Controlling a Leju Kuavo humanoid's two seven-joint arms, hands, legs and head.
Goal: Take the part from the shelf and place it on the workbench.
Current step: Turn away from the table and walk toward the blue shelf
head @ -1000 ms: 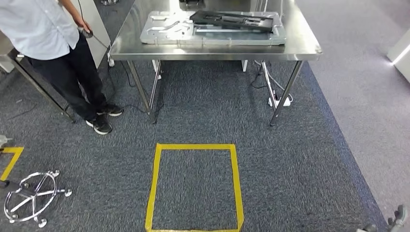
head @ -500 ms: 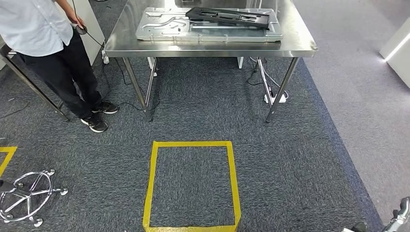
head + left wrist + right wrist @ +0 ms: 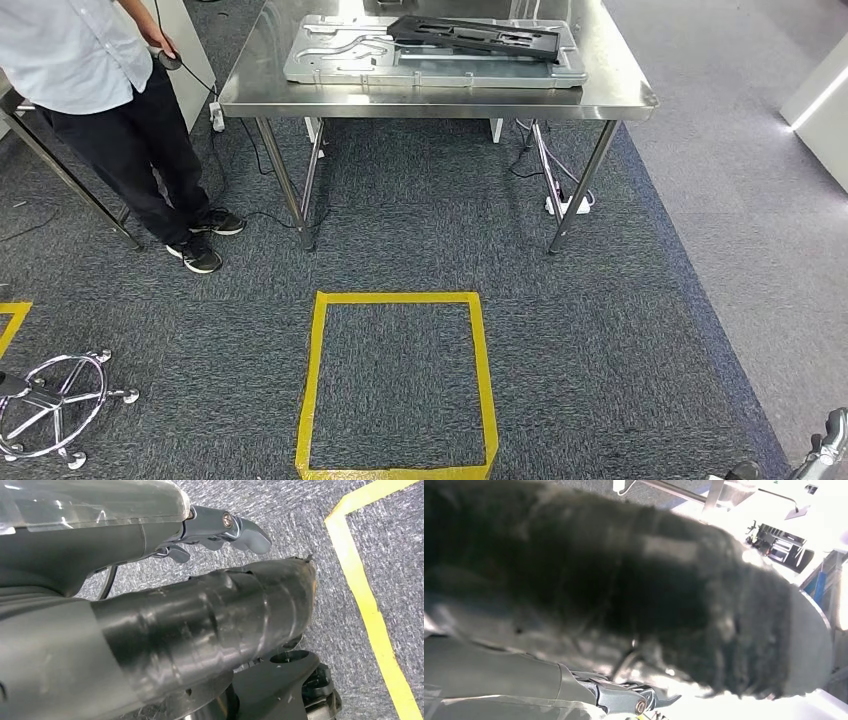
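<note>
My head cam high, facing forward-down at steel workbench (image 3: 440, 98) and yellow tape square (image 3: 398, 382). Left wrist cam close behind left hand (image 3: 165, 620), shares tape (image 3: 367, 605). Right wrist cam blurred behind right hand (image 3: 624, 580).

The bench (image 3: 430, 98) stood ahead, and a tray (image 3: 330, 70) lay on it with the part (image 3: 470, 38) on top. A person (image 3: 90, 90) stood left of the bench. A taped square (image 3: 397, 380) lay on the floor before it, and a chair base (image 3: 50, 405) far left.
</note>
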